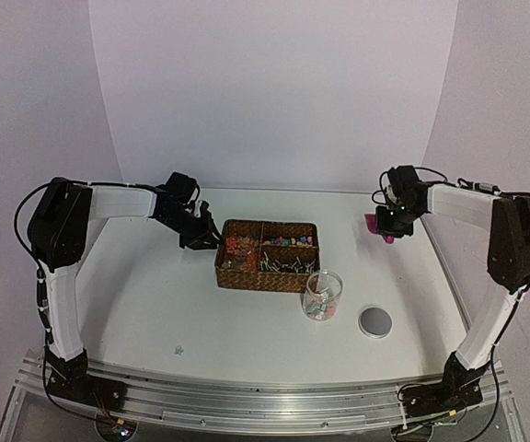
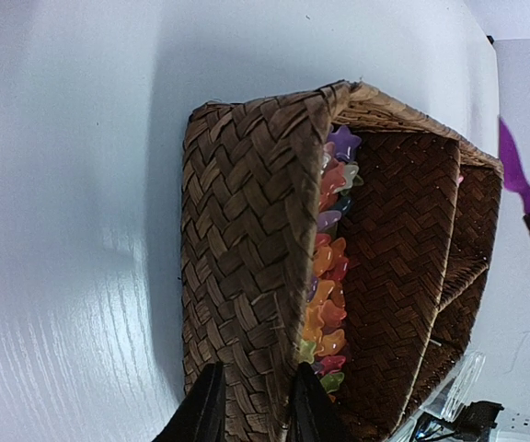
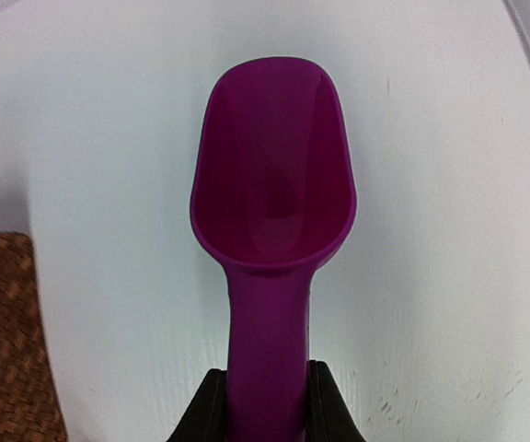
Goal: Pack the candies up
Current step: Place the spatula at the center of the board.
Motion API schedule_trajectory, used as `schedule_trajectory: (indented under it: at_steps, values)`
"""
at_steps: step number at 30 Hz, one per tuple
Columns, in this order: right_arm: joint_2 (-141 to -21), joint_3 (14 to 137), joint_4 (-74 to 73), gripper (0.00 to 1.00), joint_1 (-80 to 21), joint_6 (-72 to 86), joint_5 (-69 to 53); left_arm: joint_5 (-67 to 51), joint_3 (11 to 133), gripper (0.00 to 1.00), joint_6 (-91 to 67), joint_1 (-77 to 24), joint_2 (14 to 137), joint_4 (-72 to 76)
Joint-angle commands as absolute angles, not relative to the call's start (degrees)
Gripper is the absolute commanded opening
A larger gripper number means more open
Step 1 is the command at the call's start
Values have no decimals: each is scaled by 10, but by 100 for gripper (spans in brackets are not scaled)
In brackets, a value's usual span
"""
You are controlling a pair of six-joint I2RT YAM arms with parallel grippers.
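The white counter [image 1: 201, 313] carries a woven brown basket [image 1: 256, 279] at its middle, toward the far edge. The left gripper [image 2: 254, 391] is closed across the basket's left wall, one finger outside and one inside. How firmly it pinches is hard to tell. A clear glass jar [image 1: 323, 275] stands just off the basket's near right corner. Above the counter's far right part, well apart from both, the right gripper [image 3: 265, 401] is clamped on the handle of a magenta plastic scoop [image 3: 270, 184], whose bowl is empty. A round grey lid [image 1: 374, 320] lies flat near the right edge, so the jar is open.

The small mixed-colour candies [image 2: 329, 267] lie mostly in the basket's left compartment, with more in the far right one. A few sit in the jar.

This looks like a break in the scooping, with the basket steadied. The next move calls for laying the scoop down on the counter and letting go of it.

The jar is nearly empty. The near right compartment shows only thin pale sticks, too small to make out. The wrist view hides the basket's floor.
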State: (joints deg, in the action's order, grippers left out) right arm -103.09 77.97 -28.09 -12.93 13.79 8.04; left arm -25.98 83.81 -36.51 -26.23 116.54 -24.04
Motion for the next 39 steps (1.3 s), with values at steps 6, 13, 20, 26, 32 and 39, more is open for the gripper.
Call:
schedule_trajectory:
  at_steps: [6, 13, 20, 26, 32, 39]
  values:
    - [-1053, 711, -276, 0, -127, 172, 77, -240, 819, 26, -371, -250, 1130, -251]
    - [-1079, 696, -276, 25, -124, 151, 90, -238, 813, 32, -370, -243, 1122, -251]
    - [-1080, 707, -280, 49, -125, 126, 88, -243, 812, 35, -368, -241, 1120, -250]
    - [-1046, 758, -310, 92, -125, 102, 83, -245, 814, 40, -366, -239, 1117, -249]
    - [-980, 791, -378, 98, -143, 134, 68, -252, 816, 47, -359, -239, 1108, -249]
    - [-954, 723, -543, 98, -210, 330, 116, -262, 810, 69, -354, -239, 1092, -243]
